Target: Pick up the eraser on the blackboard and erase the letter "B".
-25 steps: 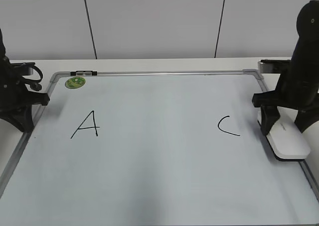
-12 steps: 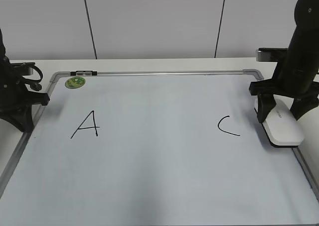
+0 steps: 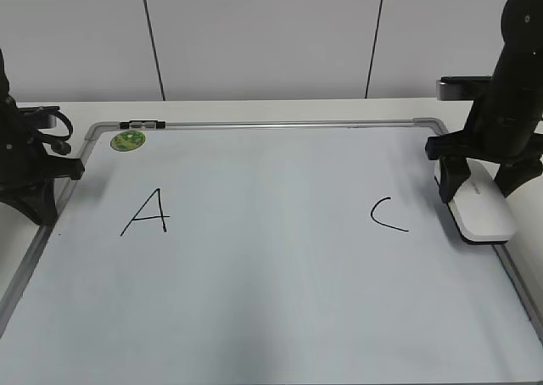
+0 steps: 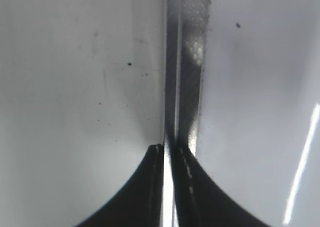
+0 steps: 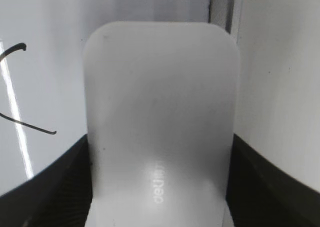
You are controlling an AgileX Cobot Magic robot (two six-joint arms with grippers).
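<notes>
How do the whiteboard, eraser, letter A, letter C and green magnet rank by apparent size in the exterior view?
1. Whiteboard, by far the largest.
2. Eraser, partly hidden by the right gripper.
3. Letter A.
4. Letter C.
5. Green magnet, smallest, though farther from the camera.

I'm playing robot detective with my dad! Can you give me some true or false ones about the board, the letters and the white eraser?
1. There is a letter B on the whiteboard. False: only the A and the C show.
2. The eraser sits at the board's right edge. True.
3. The right gripper has its fingers on either side of the eraser. True.
4. The green magnet sits beside the C. False: it is in the far left corner, above the A.
5. The left gripper is wide open. False: its fingers are shut together over the board's frame.
</notes>
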